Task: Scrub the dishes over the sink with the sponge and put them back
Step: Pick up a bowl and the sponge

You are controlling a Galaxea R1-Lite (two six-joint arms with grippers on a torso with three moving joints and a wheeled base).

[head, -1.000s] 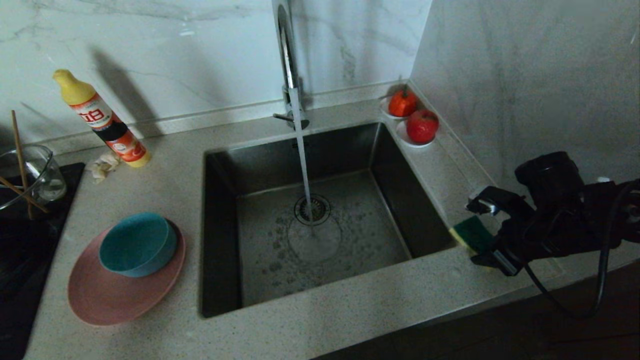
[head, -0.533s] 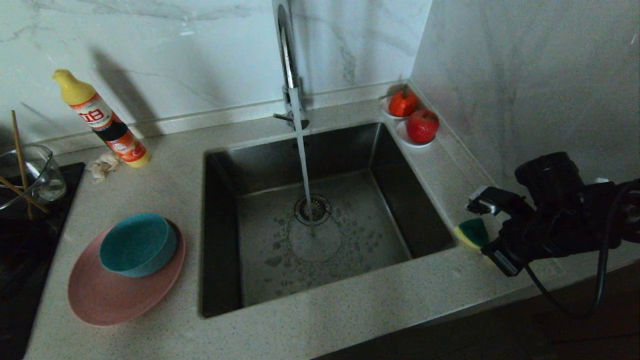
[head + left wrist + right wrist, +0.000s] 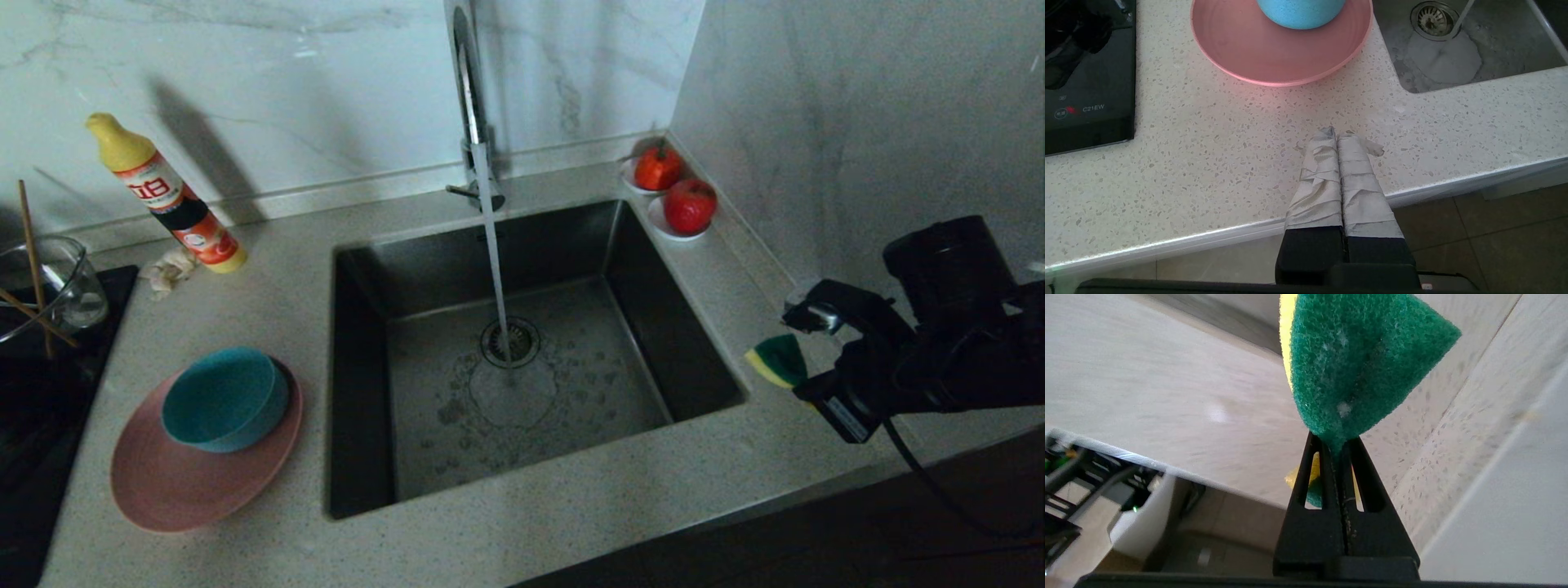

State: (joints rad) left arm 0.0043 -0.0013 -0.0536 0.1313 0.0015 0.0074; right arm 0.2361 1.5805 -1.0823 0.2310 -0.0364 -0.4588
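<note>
Jug (image 3: 57, 286): far left, clear glass with chopsticks in it, not my concern.
Plate (image 3: 188, 482): pink and shallow, on the counter left of the sink.
Bowl (image 3: 224, 398): teal, sitting inside the plate toward its far side; both dishes are untouched.
Left gripper (image 3: 1337, 136): mine, parked over the front edge of the counter, taped fingers pressed together on nothing; the plate lies just ahead of them, the sink off to one side.
Sink (image 3: 359, 384): between the dishes and my working arm, water running from the faucet (image 3: 469, 98) onto the drain.
Sponge (image 3: 780, 359): pinched in my right gripper, lifted clear of the counter at the sink's right edge, green scouring face up, yellow foam below.
Right gripper (image 3: 1337, 447): fingers squeezed tight on the sponge's middle, so it sticks out past my tips and also back beneath my fingers.
Key relation: the dishes lie across the whole basin from the sponge, well apart; my left arm is the nearer one to them.
Judged next step: left fetches a dish over the sink, right meets it there.
Fruit saucers (image 3: 686, 216): back right corner, out of the way.
</note>
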